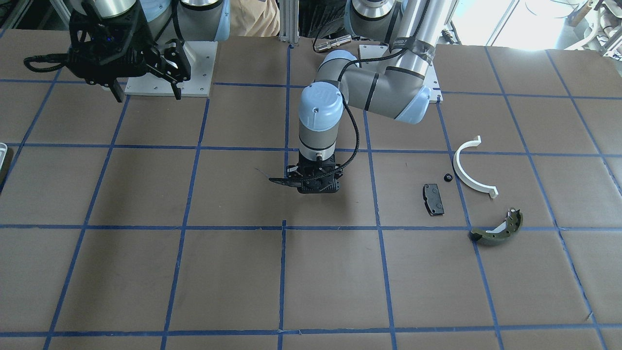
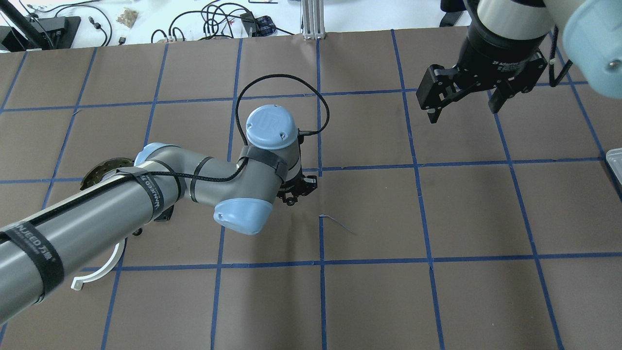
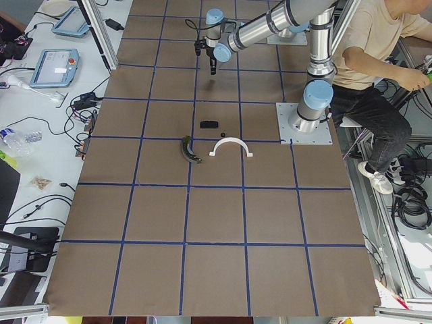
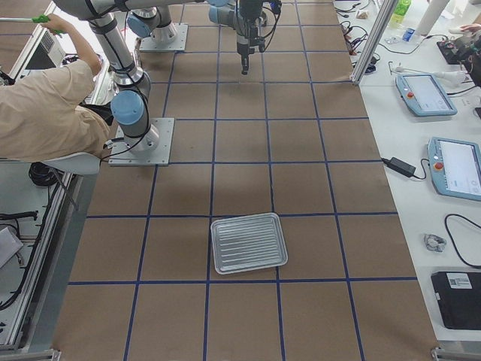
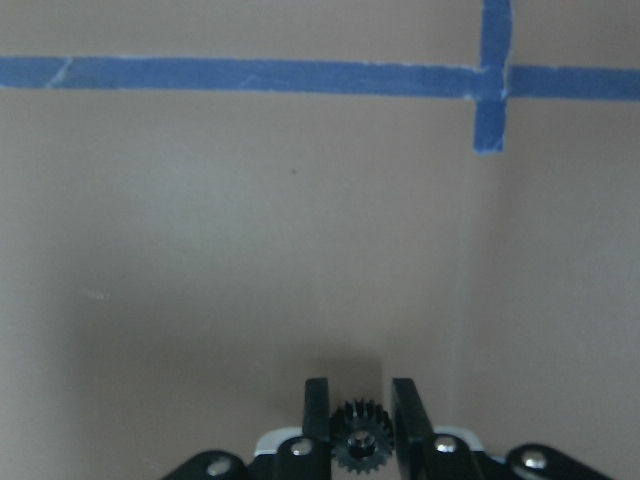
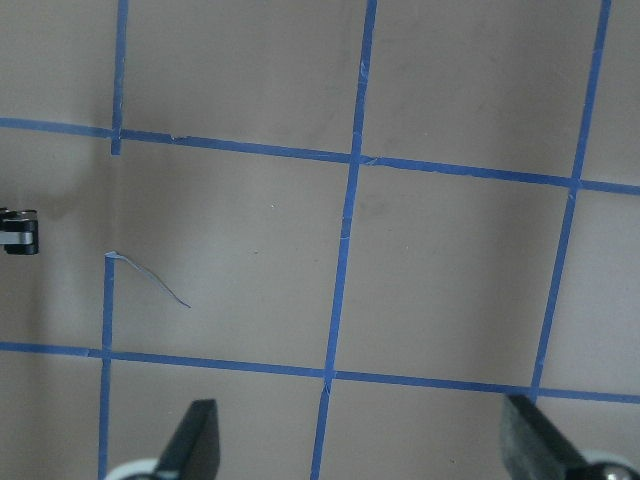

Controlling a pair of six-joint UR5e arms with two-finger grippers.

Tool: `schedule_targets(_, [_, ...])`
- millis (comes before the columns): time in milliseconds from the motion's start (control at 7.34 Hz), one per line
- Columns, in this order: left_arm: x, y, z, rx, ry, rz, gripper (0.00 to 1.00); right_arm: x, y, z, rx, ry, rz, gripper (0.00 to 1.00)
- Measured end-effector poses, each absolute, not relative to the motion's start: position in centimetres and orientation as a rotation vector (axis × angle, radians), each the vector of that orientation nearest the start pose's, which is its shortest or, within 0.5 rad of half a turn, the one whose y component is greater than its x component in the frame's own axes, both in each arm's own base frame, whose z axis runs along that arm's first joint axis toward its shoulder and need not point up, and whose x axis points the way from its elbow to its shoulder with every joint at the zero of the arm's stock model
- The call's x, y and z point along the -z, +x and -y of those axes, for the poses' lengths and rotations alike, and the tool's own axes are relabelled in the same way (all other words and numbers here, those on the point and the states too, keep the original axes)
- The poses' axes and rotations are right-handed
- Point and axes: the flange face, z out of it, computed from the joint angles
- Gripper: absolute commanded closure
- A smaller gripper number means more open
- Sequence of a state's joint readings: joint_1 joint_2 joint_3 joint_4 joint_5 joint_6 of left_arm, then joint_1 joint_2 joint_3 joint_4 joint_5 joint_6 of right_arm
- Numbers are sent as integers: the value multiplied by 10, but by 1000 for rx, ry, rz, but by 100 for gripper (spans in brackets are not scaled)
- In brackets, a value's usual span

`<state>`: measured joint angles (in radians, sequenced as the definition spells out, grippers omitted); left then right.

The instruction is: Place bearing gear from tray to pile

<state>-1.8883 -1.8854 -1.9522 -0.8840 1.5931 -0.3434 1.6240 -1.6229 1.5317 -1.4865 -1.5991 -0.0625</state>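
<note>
Left jaws first: on the left wrist camera they are clamped on the bearing gear [image 5: 360, 445], a small black toothed wheel pinched between the two fingers [image 5: 317, 410]. Below is bare brown paper crossed by blue tape [image 5: 250, 75].

On the front-facing camera I see the left jaws pointing down near the middle of the bench [image 1: 311, 291]. The pile [image 1: 495, 232] sits well apart from them, toward the robot's left. The black pad [image 1: 433, 199] is nearest, then a small black round part [image 1: 448, 177], the white half-ring [image 1: 457, 163] and the olive brake shoe [image 1: 500, 231], none touching. The right jaws hang high by their own base, spread open.

From overhead, the right jaws show the same wide gap, and the tray [image 2: 614, 163] is a sliver beyond them at the picture's edge. The left arm [image 2: 170, 180] hides most of the pile.

The right side camera shows the whole tray [image 4: 248, 242], far from both jaws.

On the right wrist camera the fingers [image 6: 195, 445] stand wide apart over taped paper.
</note>
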Motion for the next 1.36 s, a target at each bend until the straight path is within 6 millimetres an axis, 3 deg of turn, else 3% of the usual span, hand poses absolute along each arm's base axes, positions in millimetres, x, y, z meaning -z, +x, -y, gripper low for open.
schedule_targets(272, [-242,-216,478,-58,91,-3086,100,-524,156,462,23,-180,-3157,0])
schedule_targets(545, [-264,-124,482,-74,210,-3057,100,-524,157,462,28,-179,-3157,0])
schedule_targets(953, [-266,-2,488,-101,258,-3062,100,-524,157,462,29,-173,-3157,0])
schedule_targets(1089, [-256,27,492,-118,256,-3071,100,-524,157,462,29,-170,-3157,0])
schedule_targets(1362, [-230,49,501,-140,252,-3084,100,-524,157,462,30,-168,-3156,0])
